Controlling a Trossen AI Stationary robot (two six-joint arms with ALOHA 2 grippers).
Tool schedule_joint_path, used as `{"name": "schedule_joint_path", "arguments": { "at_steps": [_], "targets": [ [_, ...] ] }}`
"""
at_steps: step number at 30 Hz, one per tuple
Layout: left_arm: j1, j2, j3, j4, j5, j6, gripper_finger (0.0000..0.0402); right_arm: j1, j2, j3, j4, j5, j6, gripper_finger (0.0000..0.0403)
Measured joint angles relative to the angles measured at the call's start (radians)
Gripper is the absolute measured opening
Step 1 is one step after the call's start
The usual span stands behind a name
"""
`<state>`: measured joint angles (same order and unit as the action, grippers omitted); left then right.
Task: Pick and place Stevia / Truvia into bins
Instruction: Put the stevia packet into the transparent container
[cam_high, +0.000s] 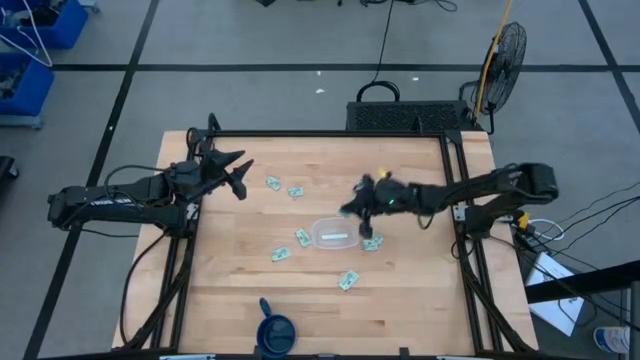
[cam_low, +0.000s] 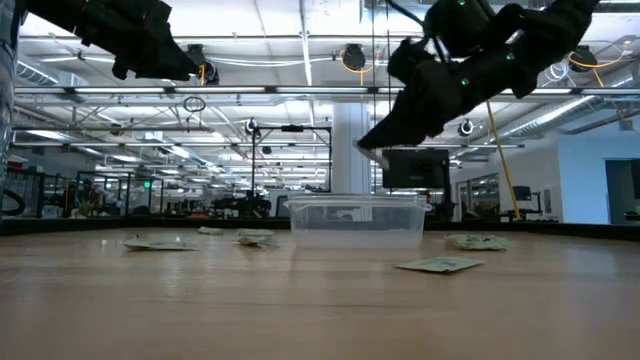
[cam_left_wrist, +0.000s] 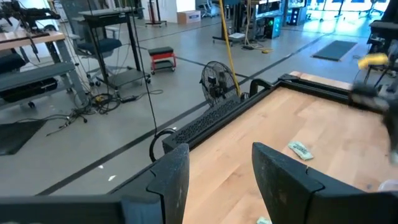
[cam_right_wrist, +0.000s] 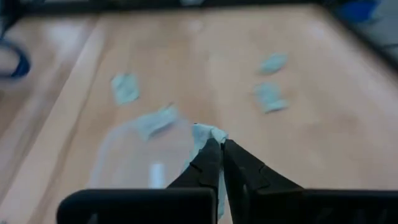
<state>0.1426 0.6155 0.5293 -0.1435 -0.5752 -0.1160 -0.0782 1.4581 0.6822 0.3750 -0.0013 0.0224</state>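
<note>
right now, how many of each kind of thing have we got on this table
loose sachets on the table: 8
held sachet in the right gripper: 1
white piece inside the tub, maybe a sachet: 1
clear tub: 1
blue cup: 1
total: 12

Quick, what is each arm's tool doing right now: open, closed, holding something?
Left tool: open, empty, raised over the table's left side.
Right tool: closed on a sachet, above the clear tub.

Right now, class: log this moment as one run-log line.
right gripper: shut on sachet, above tub | left gripper: open, idle, raised at table's left | loose sachets: on table
</note>
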Motion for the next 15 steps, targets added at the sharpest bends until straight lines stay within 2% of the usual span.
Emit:
{"name": "schedule_joint_path", "arguments": {
  "at_steps": [4, 8, 10, 15],
  "targets": [
    [0.000, 0.000, 0.000, 0.018, 0.008, -0.052, 0.0182, 0.066, 0.155, 0.162, -0.124, -0.001, -0.023, 0.0001],
    [0.002, 0.000, 0.000, 0.007, 0.064, -0.096, 0.0182, 0.088, 0.300, 0.388, -0.494, 0.000, -0.071, 0.0001],
    [0.002, 0.000, 0.000, -0.013, 0.083, -0.114, 0.0182, 0.088, 0.348, 0.467, -0.608, 0.000, -0.073, 0.0008],
    [0.002, 0.000, 0.000, -0.069, 0.081, -0.130, 0.0182, 0.086, 0.394, 0.523, -0.622, 0.005, -0.131, 0.0046]
  ]
}}
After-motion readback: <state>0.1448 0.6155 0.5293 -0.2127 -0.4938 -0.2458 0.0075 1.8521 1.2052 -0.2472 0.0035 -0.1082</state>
